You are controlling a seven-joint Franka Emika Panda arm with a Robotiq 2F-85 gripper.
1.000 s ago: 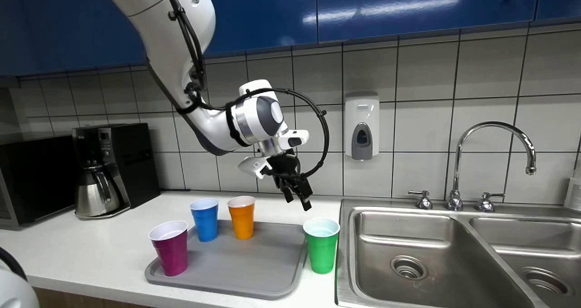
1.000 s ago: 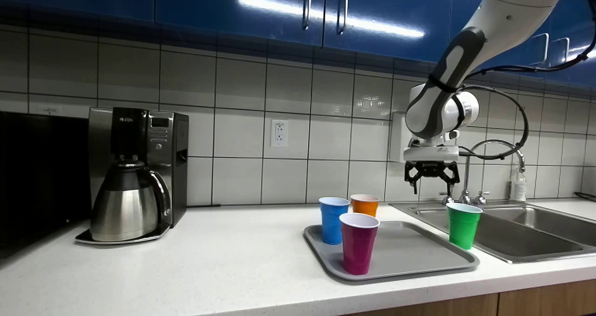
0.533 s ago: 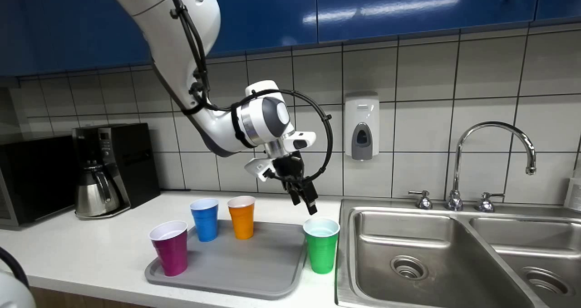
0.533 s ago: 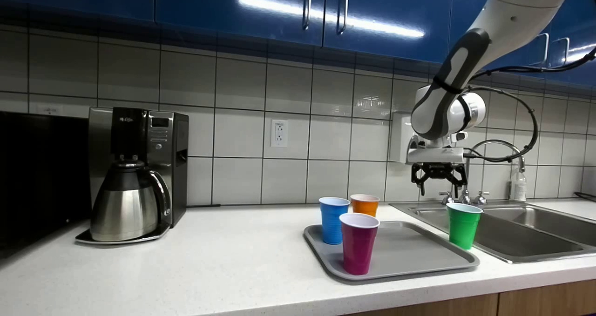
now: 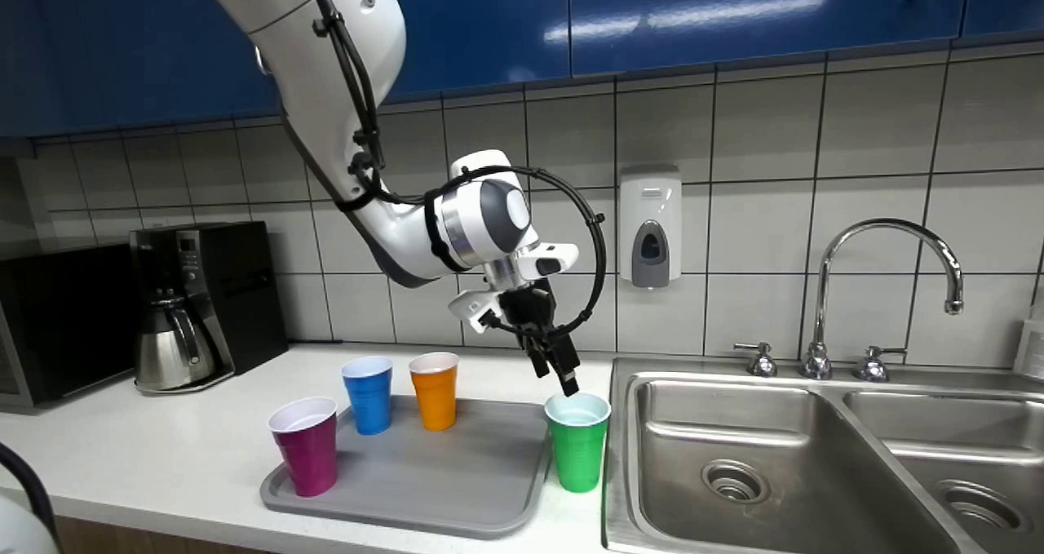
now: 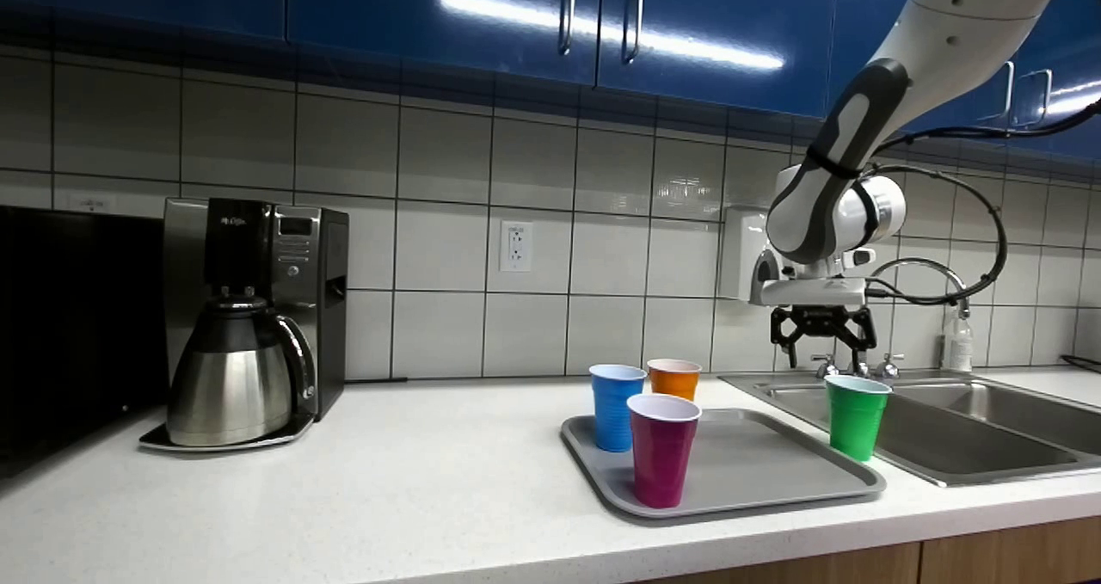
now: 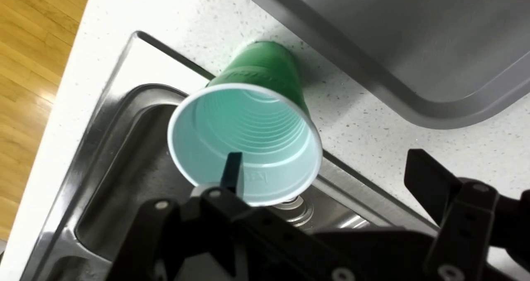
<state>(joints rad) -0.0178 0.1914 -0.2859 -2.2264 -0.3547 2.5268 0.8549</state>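
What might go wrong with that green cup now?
One finger of the open gripper overlaps the mouth of the green cup in the wrist view, so moving down might knock it. The green cup stands between the tray and the sink, so a bump could tip it in.

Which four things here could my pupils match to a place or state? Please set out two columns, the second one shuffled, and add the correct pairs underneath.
Column one
1. Green plastic cup
2. Soap dispenser
3. Coffee carafe
4. Claw

Column two
A. Fixed to the tiled wall
B. With jaws apart, gripping nothing
C. On the countertop, between the grey tray and the steel sink
D. Sitting in the coffee maker

Right pairs
1-C
2-A
3-D
4-B
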